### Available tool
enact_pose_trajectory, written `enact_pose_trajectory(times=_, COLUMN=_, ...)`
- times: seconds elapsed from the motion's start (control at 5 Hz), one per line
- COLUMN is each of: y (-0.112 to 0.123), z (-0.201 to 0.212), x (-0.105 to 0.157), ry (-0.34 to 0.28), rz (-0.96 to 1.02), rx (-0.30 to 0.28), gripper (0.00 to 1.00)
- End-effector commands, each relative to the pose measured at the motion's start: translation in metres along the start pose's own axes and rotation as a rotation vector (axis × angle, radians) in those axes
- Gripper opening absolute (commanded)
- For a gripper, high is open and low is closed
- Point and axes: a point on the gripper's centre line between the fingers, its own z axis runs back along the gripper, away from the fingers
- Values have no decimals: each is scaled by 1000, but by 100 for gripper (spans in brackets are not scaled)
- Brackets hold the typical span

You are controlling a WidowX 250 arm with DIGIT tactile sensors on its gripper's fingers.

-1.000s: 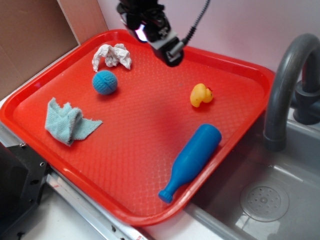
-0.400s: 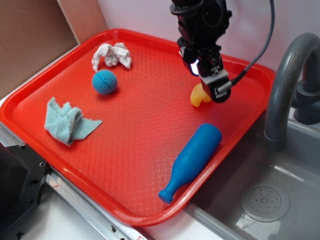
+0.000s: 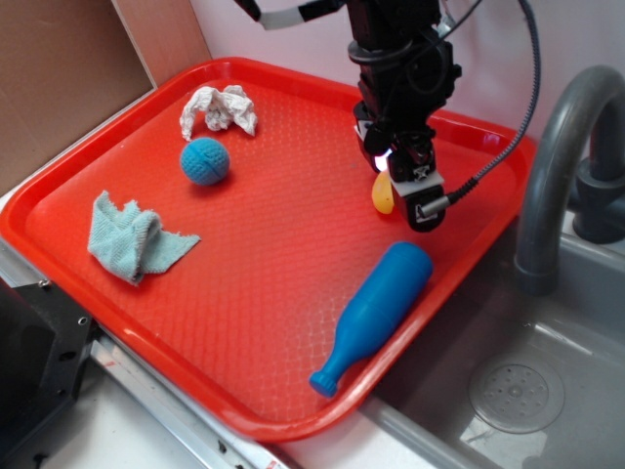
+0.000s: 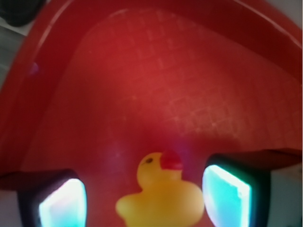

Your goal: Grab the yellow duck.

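Black arm (image 3: 395,59); trailing black cable (image 3: 518,107); glowing fingers (image 4: 226,194).

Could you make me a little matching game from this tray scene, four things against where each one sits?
Things:
1. small glossy yellow rubber duck
2. blue plastic bottle
3. crumpled white cloth
4. light blue folded rag

Places:
A. far corner of the red plastic tray
B. between the open gripper fingers
C. lying near the sink-side edge
D. near the tray's left edge

Pairs: 1-B, 2-C, 3-A, 4-D
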Motion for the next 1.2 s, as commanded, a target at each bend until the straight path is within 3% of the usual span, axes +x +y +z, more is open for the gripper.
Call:
enact_pose_trajectory(times=0.0, y=-13, z=2, x=9, ry=12, rz=-17, rx=63, gripper=55)
enact_pose_trajectory(times=0.2, y=-13, z=6, x=9, ry=1, rz=13, rx=75, gripper=0)
enact_pose_trajectory(times=0.4, y=-10, z=13, x=7, ry=-1, rz=38, rx=88, gripper=0)
enact_pose_trajectory(times=0.6, y=0, z=55, x=-16, ry=-30, rz=201, rx=78, gripper=0)
enact_pose_trajectory(times=0.8, y=10, z=105, x=-56, ry=-72, rz=448, rx=62, gripper=0)
enact_pose_trajectory(times=1.0, y=11, z=138, x=-83, ry=-79, rz=547, rx=77, gripper=0)
